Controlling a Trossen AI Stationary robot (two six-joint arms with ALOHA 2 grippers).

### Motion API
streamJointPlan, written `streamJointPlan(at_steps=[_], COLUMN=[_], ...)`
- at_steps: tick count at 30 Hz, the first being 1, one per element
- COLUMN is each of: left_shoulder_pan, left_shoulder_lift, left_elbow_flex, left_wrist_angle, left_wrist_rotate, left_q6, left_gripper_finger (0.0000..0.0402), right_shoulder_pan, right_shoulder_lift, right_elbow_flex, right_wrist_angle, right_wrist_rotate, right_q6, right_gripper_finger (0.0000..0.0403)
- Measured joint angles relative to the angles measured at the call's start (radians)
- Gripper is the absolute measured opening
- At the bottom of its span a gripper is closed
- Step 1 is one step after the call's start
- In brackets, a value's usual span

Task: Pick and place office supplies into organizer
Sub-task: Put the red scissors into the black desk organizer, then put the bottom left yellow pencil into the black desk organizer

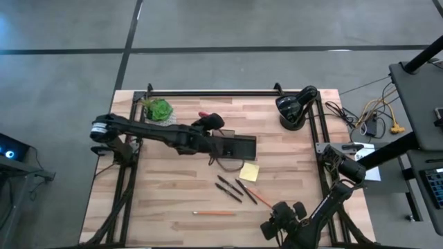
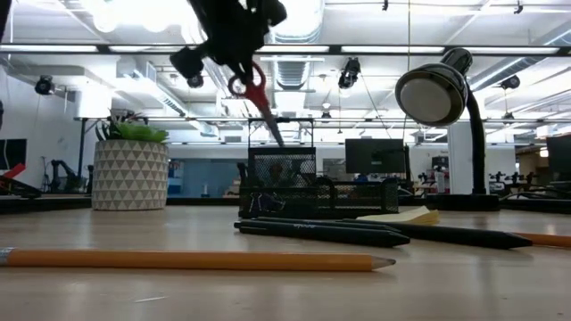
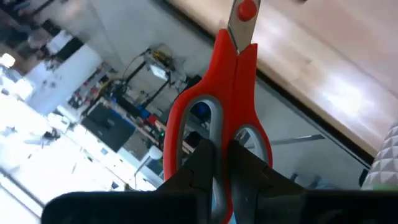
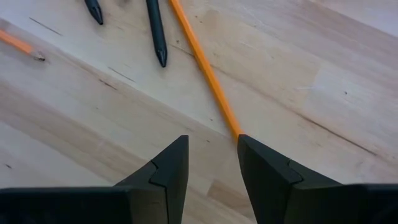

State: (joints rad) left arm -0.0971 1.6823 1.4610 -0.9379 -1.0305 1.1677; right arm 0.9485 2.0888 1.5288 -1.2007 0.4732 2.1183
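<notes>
Writing: none legible. Left gripper [image 3: 219, 163] clamped on red-handled scissors [image 3: 219, 106] above organizer [image 1: 239, 147]; right gripper [image 4: 211, 165] parted, empty, over pencil [image 4: 205, 65].

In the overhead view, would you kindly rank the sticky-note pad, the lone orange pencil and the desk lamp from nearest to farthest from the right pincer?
From the right pincer, open at the table's near edge:
1. Sticky-note pad: just beyond it, mid-table beside the organizer.
2. Lone orange pencil: off toward the left arm's side, along the near edge.
3. Desk lamp: far corner on the right arm's side.
</notes>
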Motion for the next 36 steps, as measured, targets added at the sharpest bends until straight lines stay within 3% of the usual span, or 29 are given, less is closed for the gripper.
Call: streamJointPlan(at_steps=[11, 20, 25, 32, 36], left_shoulder_pan=[0.018, 0.017, 0.017, 0.011, 0.008], left_shoulder_lift=[0.133, 0.154, 0.152, 0.151, 0.15], left_elbow_flex=[0.003, 0.004, 0.019, 0.028, 0.028], left_wrist_angle=[0.075, 0.074, 0.065, 0.039, -0.085], left_wrist_rotate=[-0.004, 0.031, 0.082, 0.103, 0.102], left_q6=[-0.087, -0.089, -0.201, -0.368, -0.455], left_gripper_finger=[0.0023, 0.0042, 0.0049, 0.0113, 0.0154], right_shoulder_pan=[0.0, 0.0, 0.0, 0.0, 0.0], right_shoulder_lift=[0.0, 0.0, 0.0, 0.0, 0.0], right_elbow_flex=[-0.002, -0.002, -0.002, -0.002, -0.002], right_wrist_angle=[0.007, 0.009, 0.008, 0.006, 0.005], right_wrist_rotate=[-0.003, -0.003, -0.003, -0.003, -0.003], right_q6=[0.003, 0.003, 0.0, 0.0, -0.001], right_gripper_finger=[0.0132, 0.0132, 0.0132, 0.0132, 0.0132])
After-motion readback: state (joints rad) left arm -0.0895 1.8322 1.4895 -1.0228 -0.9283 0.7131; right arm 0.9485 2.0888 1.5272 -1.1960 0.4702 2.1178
